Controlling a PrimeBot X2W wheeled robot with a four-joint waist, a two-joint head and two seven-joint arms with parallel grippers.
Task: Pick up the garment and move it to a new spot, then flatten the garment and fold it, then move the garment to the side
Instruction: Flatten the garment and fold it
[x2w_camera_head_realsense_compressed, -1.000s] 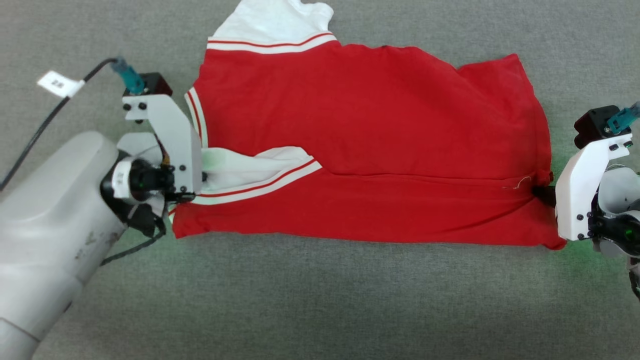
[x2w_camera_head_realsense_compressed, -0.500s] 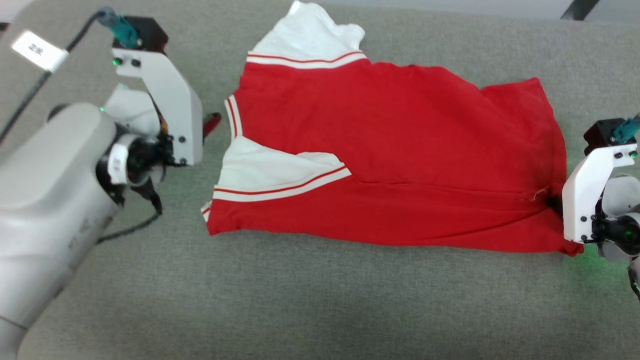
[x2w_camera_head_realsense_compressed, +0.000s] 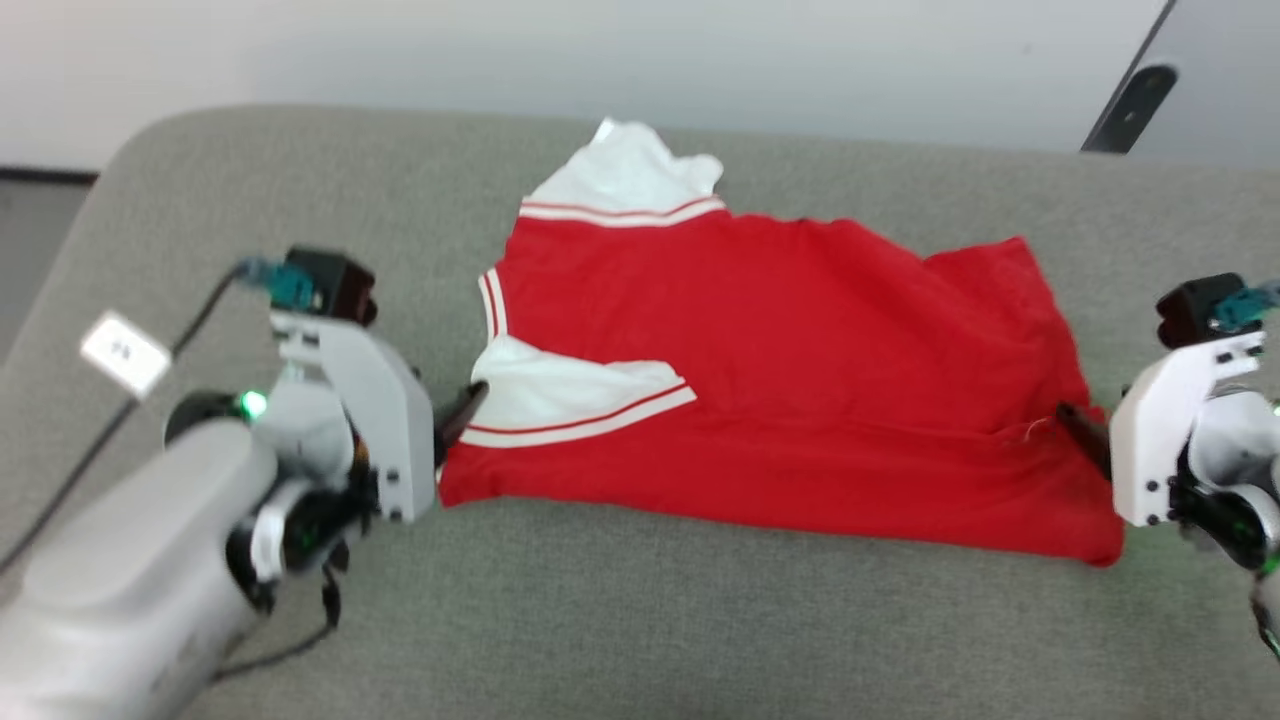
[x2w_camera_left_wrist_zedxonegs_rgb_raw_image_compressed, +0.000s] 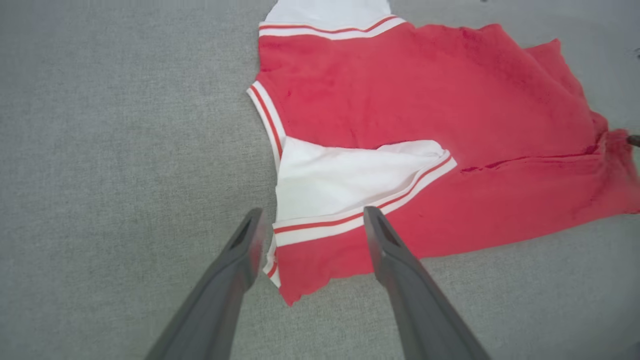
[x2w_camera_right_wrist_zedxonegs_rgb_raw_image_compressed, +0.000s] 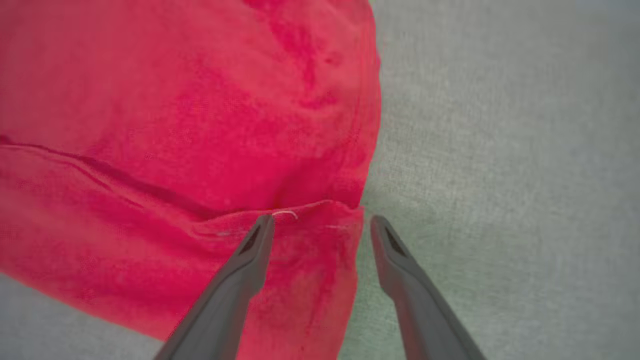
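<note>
Stage: folding, one long fold laid; further folds and side move left | garment (x2w_camera_head_realsense_compressed: 780, 360): middle of the grey bench (x2w_camera_head_realsense_compressed: 640, 620), near edge turned over | left gripper (x2w_camera_left_wrist_zedxonegs_rgb_raw_image_compressed: 313, 220): jaws apart, empty, at sleeve end | right gripper (x2w_camera_right_wrist_zedxonegs_rgb_raw_image_compressed: 320, 225): jaws apart, empty, at hem corner

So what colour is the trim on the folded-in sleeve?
The sleeve trim is white with a red stripe; left wrist view shows it best.

In the right wrist view the garment (x2w_camera_right_wrist_zedxonegs_rgb_raw_image_compressed: 150, 125) is cut off at the left and top edges. In the head view the print on the white tag (x2w_camera_head_realsense_compressed: 125, 352) is blurred past reading.
</note>
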